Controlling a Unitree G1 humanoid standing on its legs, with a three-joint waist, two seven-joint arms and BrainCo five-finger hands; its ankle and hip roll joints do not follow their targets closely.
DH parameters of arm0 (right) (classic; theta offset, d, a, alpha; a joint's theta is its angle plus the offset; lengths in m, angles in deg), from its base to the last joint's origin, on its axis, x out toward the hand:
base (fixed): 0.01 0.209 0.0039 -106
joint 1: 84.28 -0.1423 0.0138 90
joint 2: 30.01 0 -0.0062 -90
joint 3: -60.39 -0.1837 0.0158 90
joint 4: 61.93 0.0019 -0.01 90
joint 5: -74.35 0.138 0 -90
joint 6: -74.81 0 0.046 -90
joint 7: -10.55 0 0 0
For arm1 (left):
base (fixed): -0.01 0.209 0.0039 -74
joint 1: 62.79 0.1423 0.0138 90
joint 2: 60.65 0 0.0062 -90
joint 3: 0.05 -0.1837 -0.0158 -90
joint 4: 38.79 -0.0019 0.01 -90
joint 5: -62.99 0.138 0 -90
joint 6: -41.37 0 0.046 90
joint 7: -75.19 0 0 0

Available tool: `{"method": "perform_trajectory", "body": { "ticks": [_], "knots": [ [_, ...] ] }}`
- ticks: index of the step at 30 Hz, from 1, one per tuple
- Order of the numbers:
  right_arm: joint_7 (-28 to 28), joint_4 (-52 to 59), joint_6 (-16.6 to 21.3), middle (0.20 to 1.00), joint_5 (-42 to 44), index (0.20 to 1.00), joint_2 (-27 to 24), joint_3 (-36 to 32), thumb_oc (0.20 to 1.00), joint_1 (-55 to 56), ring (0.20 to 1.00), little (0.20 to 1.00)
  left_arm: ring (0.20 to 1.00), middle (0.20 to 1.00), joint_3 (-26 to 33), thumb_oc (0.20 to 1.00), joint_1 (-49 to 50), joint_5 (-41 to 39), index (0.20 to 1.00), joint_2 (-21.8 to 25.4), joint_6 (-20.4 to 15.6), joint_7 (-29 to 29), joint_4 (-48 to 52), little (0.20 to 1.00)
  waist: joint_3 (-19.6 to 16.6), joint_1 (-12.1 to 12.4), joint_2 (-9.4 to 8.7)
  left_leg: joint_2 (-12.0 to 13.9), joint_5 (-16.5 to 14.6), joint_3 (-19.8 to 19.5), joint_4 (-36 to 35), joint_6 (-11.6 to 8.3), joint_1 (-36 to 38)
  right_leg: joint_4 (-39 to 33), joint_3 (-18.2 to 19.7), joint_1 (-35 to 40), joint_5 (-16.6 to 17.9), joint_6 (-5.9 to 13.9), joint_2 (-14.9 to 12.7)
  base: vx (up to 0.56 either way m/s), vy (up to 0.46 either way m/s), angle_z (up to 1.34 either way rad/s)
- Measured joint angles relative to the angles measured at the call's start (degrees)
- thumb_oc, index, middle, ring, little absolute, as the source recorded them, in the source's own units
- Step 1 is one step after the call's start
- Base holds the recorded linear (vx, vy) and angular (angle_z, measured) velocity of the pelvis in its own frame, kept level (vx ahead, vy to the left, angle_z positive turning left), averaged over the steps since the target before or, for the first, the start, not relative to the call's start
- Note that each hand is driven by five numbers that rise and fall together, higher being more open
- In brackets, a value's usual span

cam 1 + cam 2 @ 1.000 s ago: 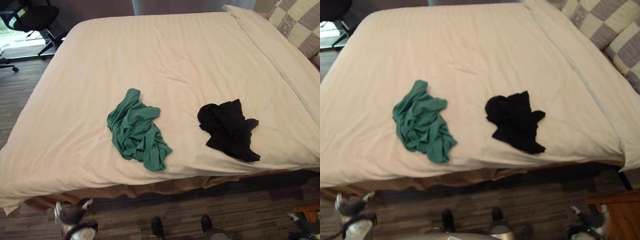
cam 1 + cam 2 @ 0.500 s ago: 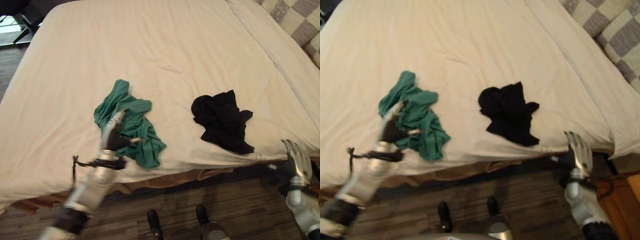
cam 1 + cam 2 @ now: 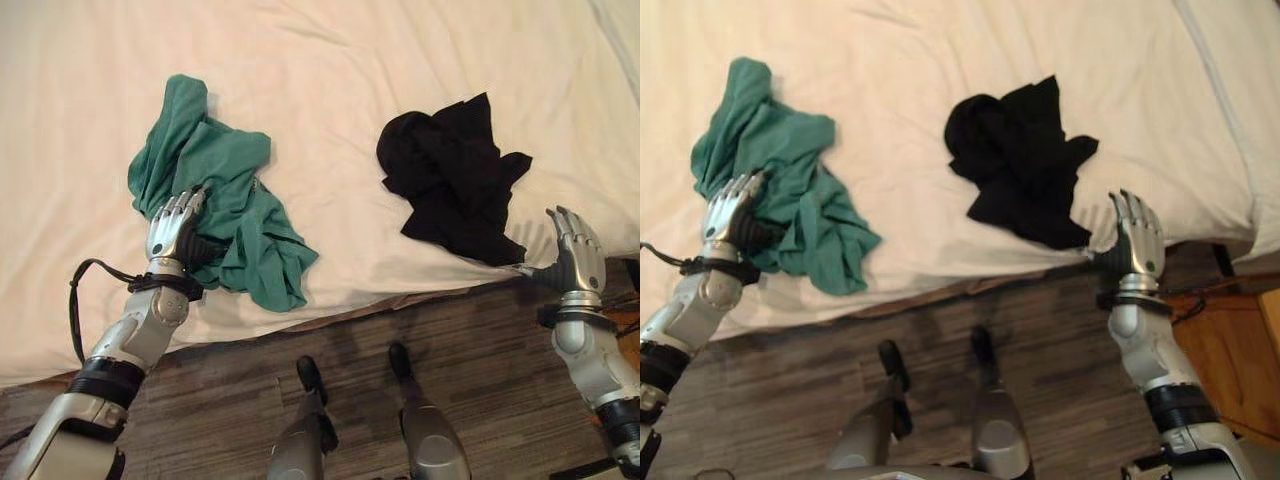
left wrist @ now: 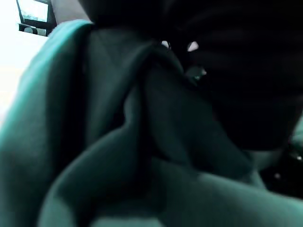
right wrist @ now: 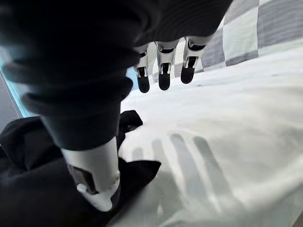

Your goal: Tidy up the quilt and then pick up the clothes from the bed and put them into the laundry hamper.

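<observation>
A crumpled green garment lies on the cream quilt near the bed's front edge, at my left. My left hand rests on its near side with the fingers laid flat over the cloth; the green folds sit right against the wrist camera. To the right lies a bunched black garment. My right hand is open at the quilt's edge just right of it, fingers straight and the thumb close to the black cloth.
The quilt hangs over the bed's front edge above a dark wood floor. A wooden piece of furniture stands by my right arm. Checked pillows lie at the head of the bed, to the right.
The camera has moved closer and tipped down. My left hand has moved onto the green garment. My right hand has risen to the bed's edge beside the black garment.
</observation>
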Motion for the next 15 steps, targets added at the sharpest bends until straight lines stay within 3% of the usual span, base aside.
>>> {"method": "perform_trajectory", "body": {
  "ticks": [3, 4, 5, 6, 11, 15],
  "knots": [
    [-0.6, 1.8, 0.0, 1.000, 0.1, 1.000, 0.6, 0.7, 1.000, -2.2, 1.000, 1.000, 1.000, 1.000, -0.2, 1.000, -4.3, 2.3, 1.000, -1.0, 1.7, 1.6, -3.4, 1.000, 1.0, 0.1, 0.41, 0.1, 0.3, -0.1, 0.0, -0.09, -2.3, -0.3, -0.1, -2.4, 0.2, 0.01, 0.1, -0.05, -0.046, 0.00],
    [-0.6, 2.3, 0.2, 1.000, 0.0, 1.000, 0.6, 1.1, 1.000, -3.0, 1.000, 1.000, 0.896, 0.896, -0.1, 0.896, -5.4, 2.9, 0.896, -1.0, 2.0, 1.8, -4.2, 0.896, 1.7, 0.1, 0.42, 0.1, 0.5, 0.0, 0.0, -0.03, -2.7, -0.2, 0.0, -2.9, 0.5, 0.00, 0.1, -0.04, -0.073, -0.02],
    [-0.7, 2.9, 0.1, 1.000, 0.1, 1.000, 0.6, 1.2, 1.000, -4.4, 1.000, 1.000, 0.501, 0.501, -0.1, 0.501, -6.7, 3.6, 0.501, -1.2, 2.2, 2.0, -5.0, 0.501, 2.8, 0.1, 0.58, 0.1, 0.7, 0.0, 0.0, 0.02, -3.0, 0.0, 0.0, -3.1, 0.6, 0.07, 0.2, -0.03, -0.089, -0.03],
    [-0.7, 3.1, 0.1, 1.000, 0.1, 1.000, 0.5, 1.3, 1.000, -5.2, 1.000, 1.000, 0.200, 0.200, 0.2, 0.200, -6.4, 4.2, 0.200, -1.2, 2.6, 2.1, -4.3, 0.200, 3.0, 0.4, 0.76, 0.1, 0.7, 0.0, 0.0, 0.03, -3.5, 0.0, 0.0, -3.6, 0.7, 0.09, 0.2, -0.01, -0.069, -0.01],
    [-0.6, 3.4, -0.4, 1.000, 0.0, 1.000, -1.0, 1.8, 1.000, -7.6, 1.000, 1.000, 0.200, 0.200, 3.1, 0.200, -5.0, 4.2, 0.200, -3.2, 3.3, 2.1, 0.2, 0.200, 3.1, 1.6, 0.82, 0.3, 0.8, -0.1, 0.0, -0.07, -4.2, -0.2, -0.1, -4.2, 0.7, 0.09, 0.3, -0.02, -0.069, 0.00],
    [-0.4, 3.2, -0.8, 1.000, 0.0, 1.000, -3.9, 4.0, 1.000, -12.5, 1.000, 1.000, 0.200, 0.200, 8.6, 0.200, 0.8, 1.1, 0.200, -9.3, 1.0, 1.8, 7.0, 0.200, 3.6, 3.0, 1.07, 0.2, 0.8, -0.1, 0.0, -0.05, -4.5, 0.0, -0.3, -4.4, 0.7, 0.09, 0.3, -0.02, -0.061, 0.02]
  ]
}}
